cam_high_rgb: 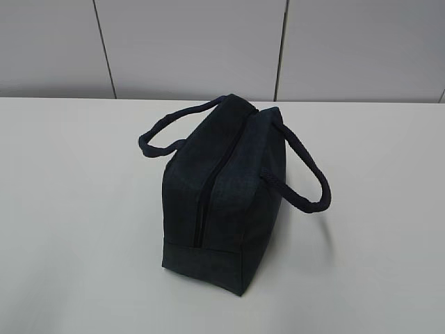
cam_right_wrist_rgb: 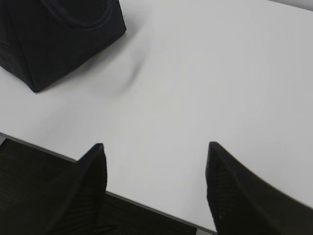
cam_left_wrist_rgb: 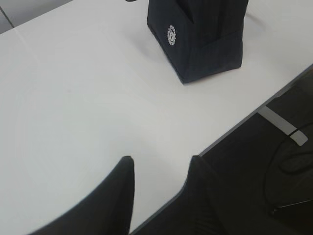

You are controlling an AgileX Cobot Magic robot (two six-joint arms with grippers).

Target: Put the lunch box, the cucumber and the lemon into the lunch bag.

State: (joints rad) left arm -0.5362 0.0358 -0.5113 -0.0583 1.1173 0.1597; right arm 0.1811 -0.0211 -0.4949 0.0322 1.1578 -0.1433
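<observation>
I am holding my left hand partly open with nothing in it, hanging over the near edge of the white counter, and my right hand is hanging open and empty over that edge too. The dark navy lunch bag is standing alone on the counter, well apart from both hands, with its zipper running along the top and down the end, and one loop handle flopping out on each side.

1 lunch bag, 2 handles
</observation>
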